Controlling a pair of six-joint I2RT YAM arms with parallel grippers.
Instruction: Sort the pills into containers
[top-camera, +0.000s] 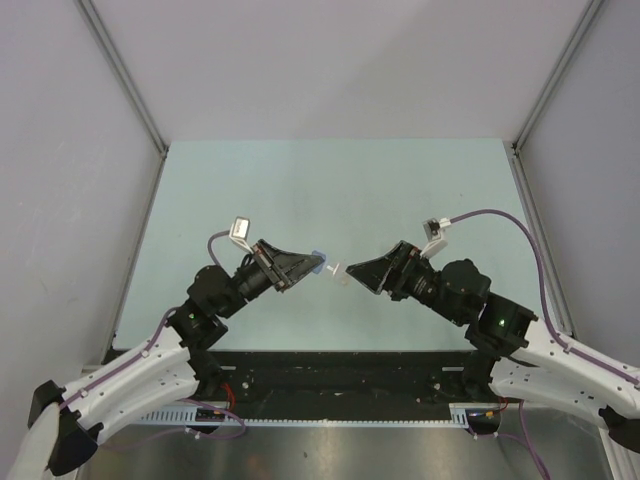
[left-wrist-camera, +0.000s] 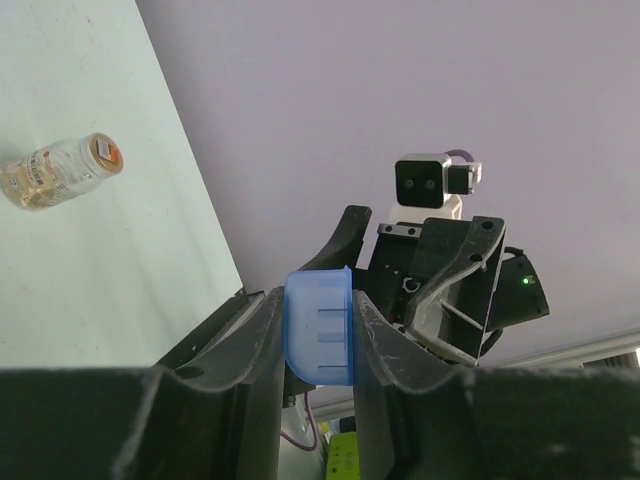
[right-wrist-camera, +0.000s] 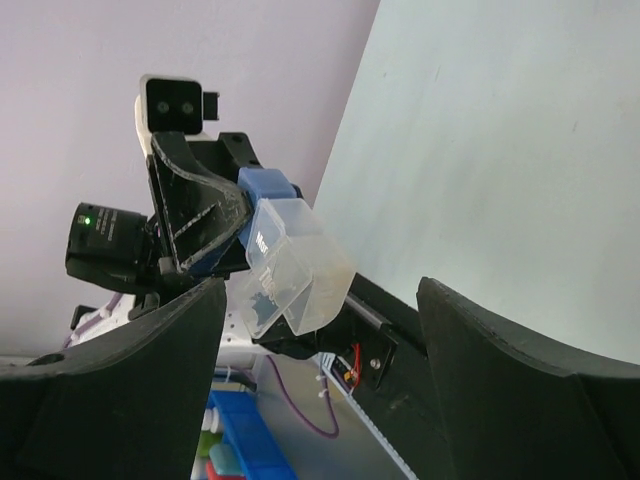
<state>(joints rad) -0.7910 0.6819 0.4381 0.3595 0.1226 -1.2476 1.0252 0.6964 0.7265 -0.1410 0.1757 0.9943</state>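
Two black arms meet nose to nose over the middle of the pale green tabletop (top-camera: 300, 180). The left gripper (left-wrist-camera: 320, 300) is clamped tight on the blue part (left-wrist-camera: 320, 335) of a small boxy clear plastic container (right-wrist-camera: 300, 265). It holds the container in the air, tilted, with the clear body pointing toward the other arm. The right gripper (right-wrist-camera: 322, 290) stands wide open and has hold of nothing. Its two dark fingers (right-wrist-camera: 120, 370) flank the container's free end, with a gap showing on either side in the right wrist view. From above, the container is a small pale shape between the two grippers. A stubby round clear jar (left-wrist-camera: 60, 172) with an orange-tan look lies on its side on the tabletop, apart from the held container, its orange-marked end toward the left wrist camera. Tan matter shows through its wall, but single pills cannot be told apart there, and whether any sit in the held container I cannot tell.
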